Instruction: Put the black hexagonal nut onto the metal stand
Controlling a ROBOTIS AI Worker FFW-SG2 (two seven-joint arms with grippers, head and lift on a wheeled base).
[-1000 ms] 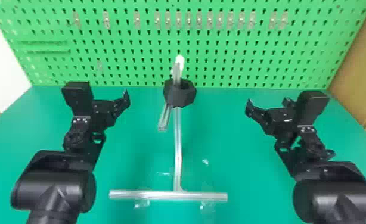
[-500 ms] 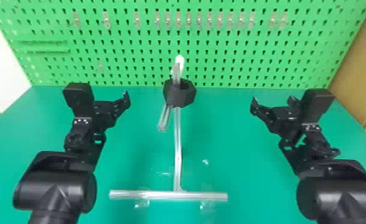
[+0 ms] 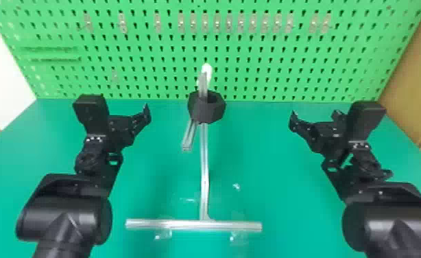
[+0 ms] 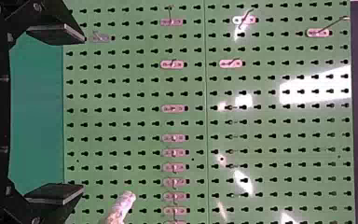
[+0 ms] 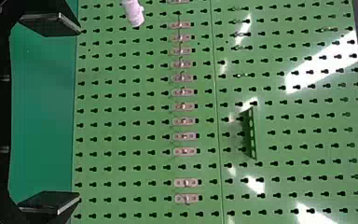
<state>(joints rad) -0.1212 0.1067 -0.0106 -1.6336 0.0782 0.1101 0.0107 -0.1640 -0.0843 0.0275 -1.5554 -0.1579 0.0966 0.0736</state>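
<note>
Left gripper (image 4: pixel 83 113) and right gripper (image 5: pixel 79 114) gape, empty. Best back away without brushing the nut (image 3: pixel 208 115) on the metal stand (image 3: pixel 204 171), upper centre.

Blk nut (image 3: pixel 210 114), grn pegboard (image 3: pixel 271 42)

No lettering, label, brand, number or sign can be read in the head view. In the left and right wrist views, no words, figures or signs can be made out either.
</note>
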